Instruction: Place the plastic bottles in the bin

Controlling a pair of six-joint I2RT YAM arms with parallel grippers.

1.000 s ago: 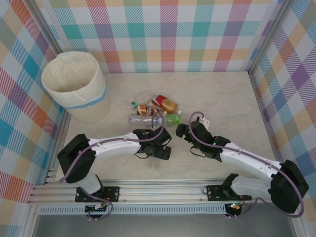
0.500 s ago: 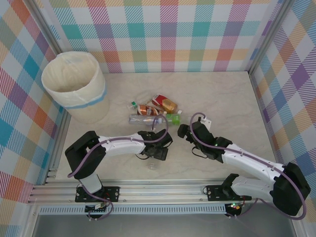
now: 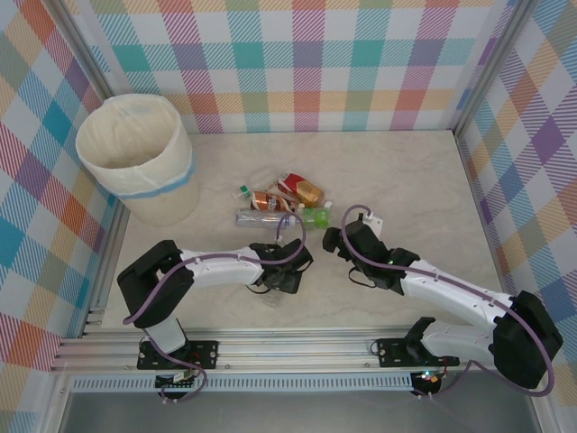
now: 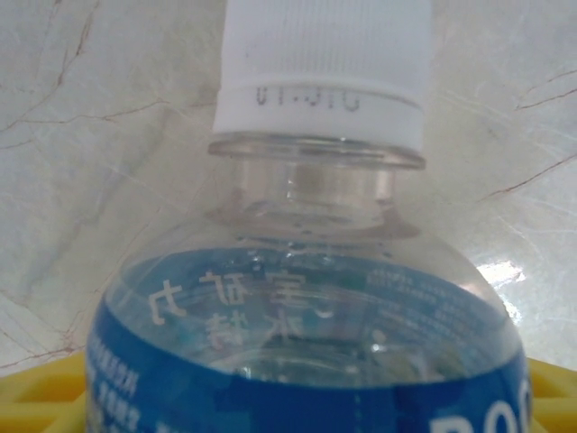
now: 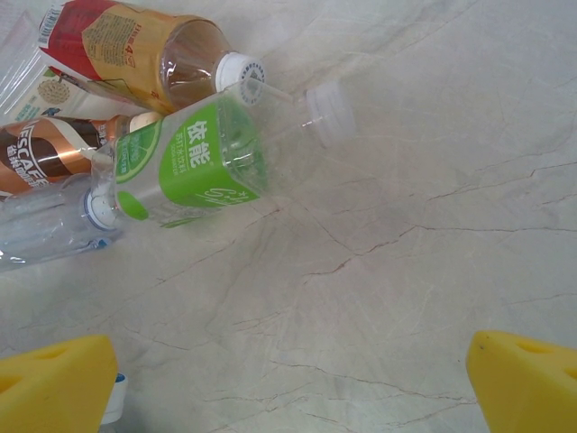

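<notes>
Grasping the first bottle is the step in hand, judged from the left wrist view. The blue bottle (image 4: 311, 361) lies on the table (image 4: 81, 135), near the front edge, with its white cap (image 4: 323, 68) pointing away from the camera. The left gripper (image 3: 281, 281) is down over it. One yellow pad (image 4: 41, 397) shows at the bottle's left flank and another at its right, so the body sits between the fingers, low on the shoulder. Whether the pads press the plastic or merely stand just beside it, I cannot tell. The next move probably calls for a firm squeeze on the round body, then a lift and a long swing to the far left.

Just beyond, the right gripper (image 3: 335, 239) hovers with its fingers spread wide and nothing between them. Bare table lies under the gap. The green bottle (image 5: 203, 162) is ahead and to the left of that gap, near but not touching either pad.

Farther back, the green bottle rests against a brown bottle (image 5: 135, 50), a dark coffee bottle (image 5: 45, 149) and a clear bottle (image 3: 257, 217), all on their sides in one pile.

Farthest, the bin (image 3: 162, 194) stands upright in the far left corner, well apart from the pile and from both grippers.
</notes>
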